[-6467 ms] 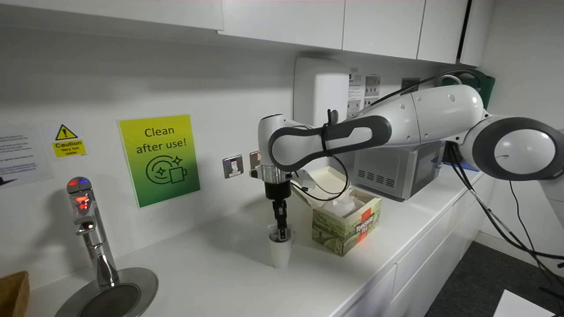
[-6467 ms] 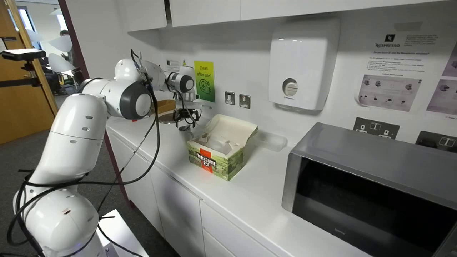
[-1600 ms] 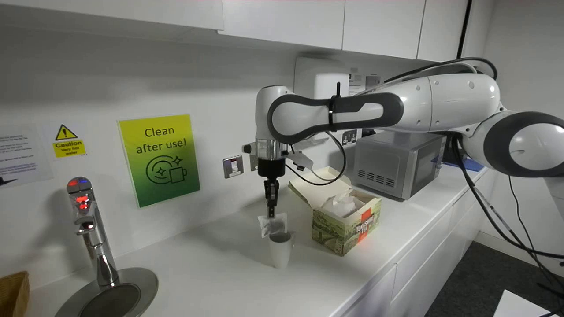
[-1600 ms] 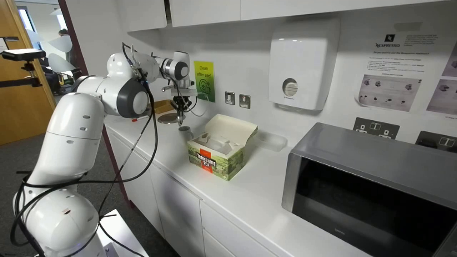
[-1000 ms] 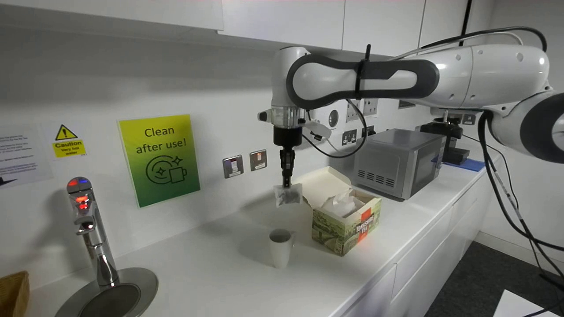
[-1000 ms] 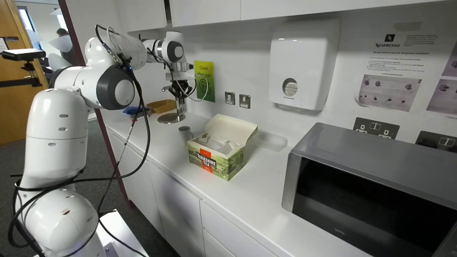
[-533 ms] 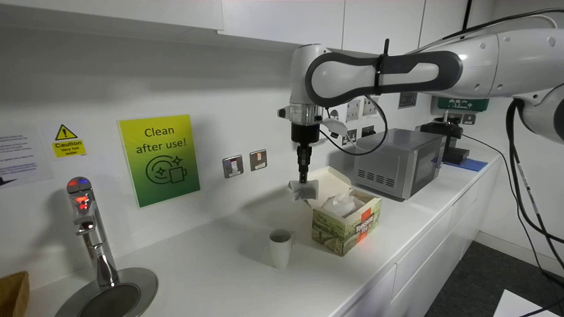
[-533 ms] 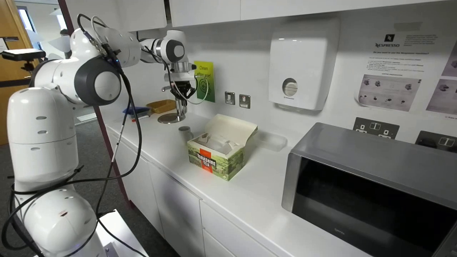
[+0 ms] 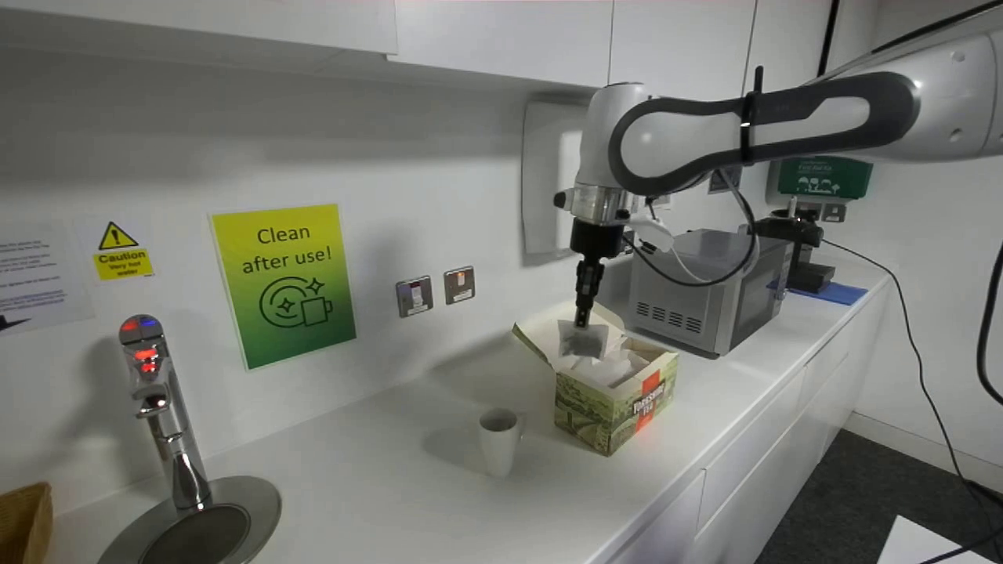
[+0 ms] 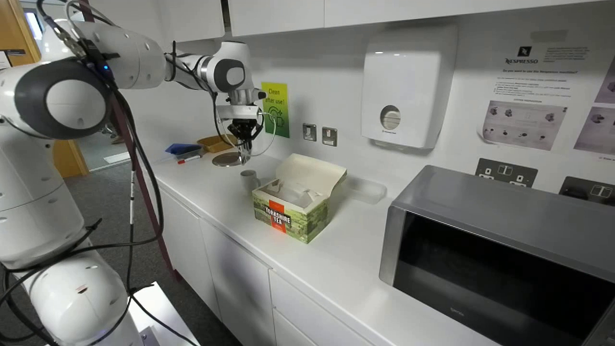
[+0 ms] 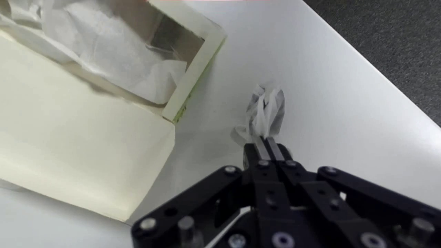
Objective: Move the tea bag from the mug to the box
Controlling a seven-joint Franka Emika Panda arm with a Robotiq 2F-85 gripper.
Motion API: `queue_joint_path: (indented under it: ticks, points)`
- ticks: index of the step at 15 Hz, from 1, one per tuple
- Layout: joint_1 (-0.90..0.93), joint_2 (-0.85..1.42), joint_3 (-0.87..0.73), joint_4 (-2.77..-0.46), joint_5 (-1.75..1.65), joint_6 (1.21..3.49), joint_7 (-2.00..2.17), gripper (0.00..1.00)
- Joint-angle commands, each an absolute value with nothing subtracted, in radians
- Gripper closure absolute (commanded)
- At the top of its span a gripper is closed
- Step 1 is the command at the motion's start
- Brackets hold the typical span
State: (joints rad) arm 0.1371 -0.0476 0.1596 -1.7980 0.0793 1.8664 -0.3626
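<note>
The black two-finger gripper [image 11: 264,139] has a crumpled, whitish paper tea bag [image 11: 264,113] pinched in it, with the bag hanging just below the tips. Left to right in an exterior view: a chrome tap [image 9: 168,427], then the small, pale white-grey mug [image 9: 498,450] upright on the white counter [image 9: 376,493], then the open green-printed cardboard box [image 9: 613,411] with its beige flap [image 11: 79,134] tilted back. Wrist view has the box's pale rim [image 11: 193,75] between the bag and the opening, so that's kinda in the way, plus crumpled white paper [image 11: 113,53] hogging much of the inside. Boxy grey microwave [image 9: 691,294] past that.
</note>
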Motion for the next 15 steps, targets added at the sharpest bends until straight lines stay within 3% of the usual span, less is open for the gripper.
queue_joint_path:
  ticks: [1,15]
  points:
    - [0.107,-0.193,0.102,-1.973,0.151,1.919,-0.358,1.0]
    - [0.042,-0.092,-0.007,-1.872,0.08,1.881,-0.316,1.0]
